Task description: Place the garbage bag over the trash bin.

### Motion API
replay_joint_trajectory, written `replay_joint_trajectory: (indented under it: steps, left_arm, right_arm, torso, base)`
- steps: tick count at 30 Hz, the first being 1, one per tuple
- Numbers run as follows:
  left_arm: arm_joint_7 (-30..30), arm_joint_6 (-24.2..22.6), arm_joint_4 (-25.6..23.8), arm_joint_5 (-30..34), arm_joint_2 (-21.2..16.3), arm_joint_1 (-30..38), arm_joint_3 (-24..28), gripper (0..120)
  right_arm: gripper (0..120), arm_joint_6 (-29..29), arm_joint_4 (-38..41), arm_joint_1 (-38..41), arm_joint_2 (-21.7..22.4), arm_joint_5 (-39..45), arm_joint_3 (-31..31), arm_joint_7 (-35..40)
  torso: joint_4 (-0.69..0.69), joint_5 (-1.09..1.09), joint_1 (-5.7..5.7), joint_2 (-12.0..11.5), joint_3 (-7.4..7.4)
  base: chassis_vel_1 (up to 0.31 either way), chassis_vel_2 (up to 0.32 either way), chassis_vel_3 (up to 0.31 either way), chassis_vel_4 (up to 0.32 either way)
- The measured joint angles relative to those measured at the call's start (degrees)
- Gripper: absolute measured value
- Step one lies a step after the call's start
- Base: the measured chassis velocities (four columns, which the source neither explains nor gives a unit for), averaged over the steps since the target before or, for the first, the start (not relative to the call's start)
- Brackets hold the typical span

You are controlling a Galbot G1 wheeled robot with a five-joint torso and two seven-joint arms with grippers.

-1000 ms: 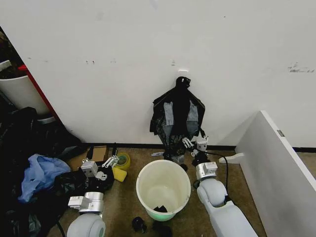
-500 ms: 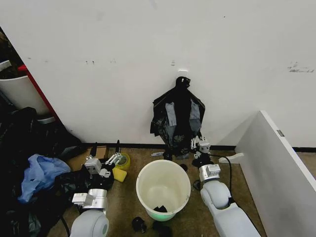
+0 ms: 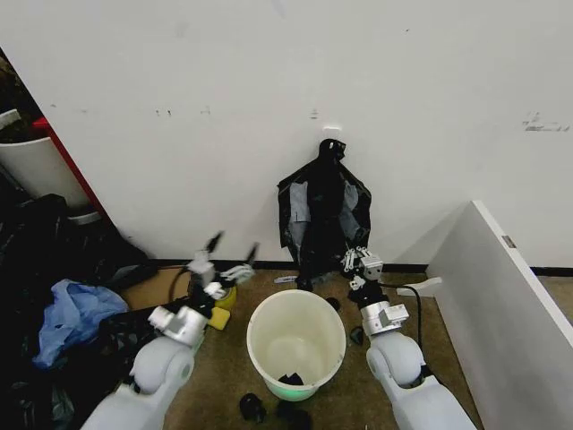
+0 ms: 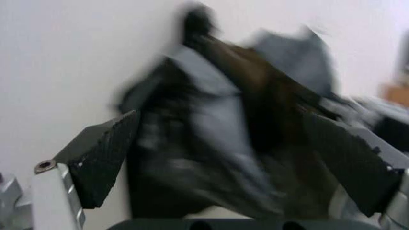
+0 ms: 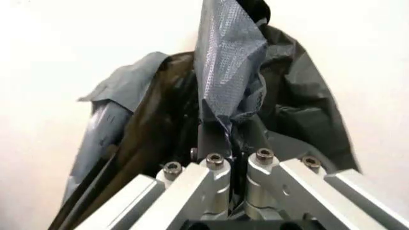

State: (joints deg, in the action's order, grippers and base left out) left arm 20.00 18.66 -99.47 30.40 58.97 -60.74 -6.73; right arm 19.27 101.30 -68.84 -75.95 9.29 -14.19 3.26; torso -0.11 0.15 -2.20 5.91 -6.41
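Garbage bag hanging against the wall, right gripper clamping its lower edge, left gripper hanging apart beside the bin.

The garbage bag [image 3: 324, 213] is hanging flat against the white wall [image 3: 269, 81] at 12 o'clock from the trash bin [image 3: 296, 341], which is standing upright on the brown floor [image 3: 224, 376] with its mouth bare. The right gripper [image 3: 359, 263] is sitting at the bag's lower edge, at about 1 o'clock from the bin, its fingers pressing together on a fold of the black plastic, as the right wrist view is showing [image 5: 221, 143]. The left gripper [image 3: 231, 254] is hovering at about 10 o'clock from the bin, fingers spread wide and holding nothing, pointing toward the bag [image 4: 243, 124]. A yellow tape roll [image 3: 221, 300] is lying just below it.
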Motion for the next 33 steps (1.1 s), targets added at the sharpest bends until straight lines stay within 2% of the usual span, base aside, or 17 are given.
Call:
replay_joint_trajectory:
  steps: [2, 6, 14, 17, 21, 24, 25, 27, 33]
  left_arm:
    - [1.35, -0.21, 2.54, -1.25, 0.07, 4.18, 3.60, 100]
    - [0.30, -0.37, 5.44, -2.80, 1.54, 7.75, 6.44, 100]
    - [-2.22, -0.59, 7.98, -3.62, 3.28, 10.19, 7.96, 100]
    - [-4.66, -0.71, 10.66, -5.01, 6.01, 11.67, 8.20, 100]
    - [-5.75, -0.77, 11.90, -5.56, 6.75, 11.71, 7.72, 100]
    - [-5.10, 0.35, 14.82, -6.02, 7.92, 12.74, 8.29, 91]
    - [-4.95, 0.74, 16.22, -6.70, 9.36, 13.26, 8.35, 85]
    - [-4.86, 0.80, 16.41, -6.66, 9.75, 13.34, 8.32, 82]
    - [-4.09, 0.68, 16.59, -3.21, 9.57, 13.51, 8.01, 58]
  right_arm:
    - [0, 0.06, 0.21, 0.00, -0.20, 0.06, -0.07, -0.39]
    - [0, 0.07, 0.53, -0.10, -0.21, 0.21, -0.22, -0.68]
    - [0, 0.07, 0.64, -0.21, -0.18, 0.24, -0.39, -0.98]
    - [0, 0.20, 0.53, -0.32, -0.32, 0.25, -0.61, -1.26]
    - [0, 0.35, -0.04, -0.25, -0.41, 0.28, -0.71, -1.54]
    - [0, 0.49, -0.23, -0.03, -0.46, 0.32, -0.72, -1.84]
    - [0, 0.49, -0.28, 0.08, -0.34, 0.35, -0.72, -1.90]
    - [0, 0.50, -0.34, 0.17, -0.26, 0.35, -0.71, -1.97]
    - [0, 1.06, -0.71, 0.27, -0.16, 0.34, -0.61, -2.09]
  torso:
    - [-0.02, 0.01, 0.00, 0.00, 0.00]
    - [-0.02, 0.01, 0.00, 0.00, 0.00]
    - [-0.02, 0.00, 0.00, 0.00, 0.00]
    - [-0.02, -0.01, 0.00, 0.00, 0.00]
    - [0.00, 0.02, 0.00, 0.00, 0.01]
    - [0.00, 0.01, 0.00, 0.00, 0.01]
    - [-0.02, 0.00, 0.00, 0.00, 0.01]
    - [-0.02, 0.00, 0.00, 0.00, 0.01]
    - [-0.01, 0.00, 0.00, 0.00, 0.01]
  base:
    - [0.000, 0.000, 0.000, 0.000]
    - [0.000, 0.000, 0.000, 0.000]
    - [0.000, 0.000, 0.000, 0.000]
    - [0.000, 0.000, 0.000, 0.000]
    - [0.000, 0.000, 0.000, 0.000]
    - [0.000, 0.000, 0.000, 0.000]
    - [0.000, 0.000, 0.000, 0.000]
    - [0.000, 0.000, 0.000, 0.000]
    - [0.000, 0.000, 0.000, 0.000]
